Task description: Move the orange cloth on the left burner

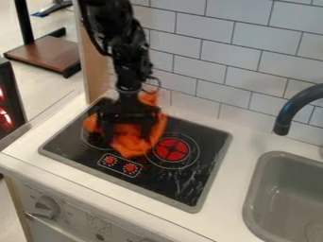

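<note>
- Comes down from the top edge on the black arm (pixel 129 71), left of centre, and ends in the claw (pixel 128 134), low over the left half of the black stovetop (pixel 183 186).
- Is released, with fingers (pixel 107 132) standing apart, one to the left and one to the right, both pointing down in front of orange fabric.
- Lies bunched around and beneath the claw as the orange cloth (pixel 131 147), over most of the left burner (pixel 88 138), with part rising on the far side near the wall.
- Stretches in a blurred point towards the near side and reaches right to about the outer ring of the right burner (pixel 172 150), with its red centre in plain sight.
- Shows two red dials (pixel 130 168) just near of the cloth, inside a white outline.
- Sits set into the white tabletop (pixel 221 208) as the stovetop, with a grey rim all round.
- Curves in from the right edge as a dark faucet (pixel 287 113), above a grey sink (pixel 287 198).
- Rises along the far side as a white tiled wall (pixel 259 42).
- Carries a pale knob (pixel 45 206) on the near front panel, towards the left.
</note>
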